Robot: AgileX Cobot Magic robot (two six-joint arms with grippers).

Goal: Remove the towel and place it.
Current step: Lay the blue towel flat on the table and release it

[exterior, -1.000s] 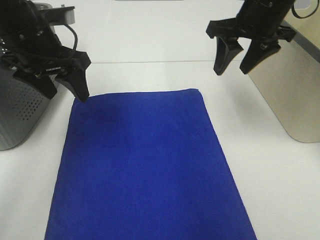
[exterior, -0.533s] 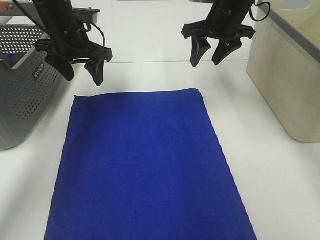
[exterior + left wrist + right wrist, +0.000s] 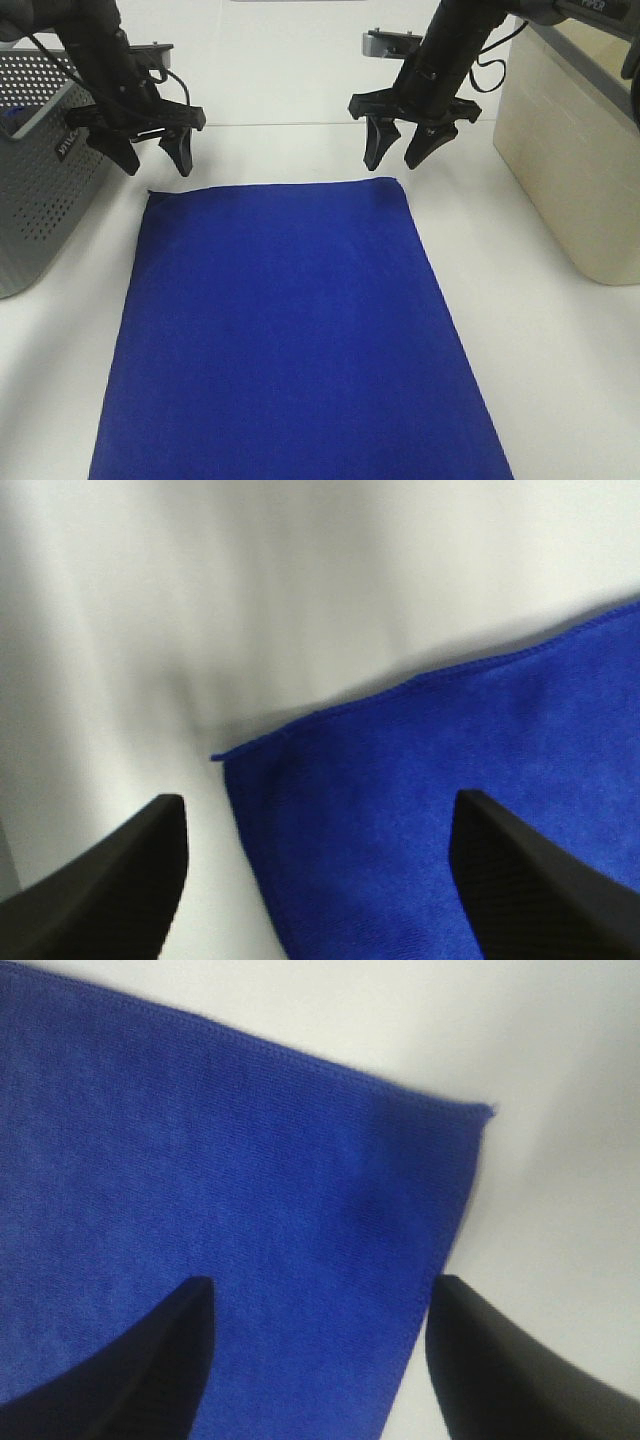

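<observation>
The towel (image 3: 290,330) is a large deep-blue cloth lying flat on the white table, its far edge toward the arms. My left gripper (image 3: 153,160) is open and hovers just above the towel's far left corner (image 3: 230,755). My right gripper (image 3: 396,157) is open and hovers just above the far right corner (image 3: 478,1115). In both wrist views the black fingertips (image 3: 120,880) (image 3: 150,1360) are near the corner without touching the cloth. The towel's near edge runs out of the high view. No white tag shows.
A grey perforated basket (image 3: 40,180) stands at the left edge of the table. A beige bin with a grey rim (image 3: 575,150) stands at the right. White tabletop (image 3: 540,340) lies bare on both sides of the towel.
Both arms have moved inward and down toward the towel's far corners. The left gripper has come down toward the left corner and stayed open; the right gripper came left to the right corner.
</observation>
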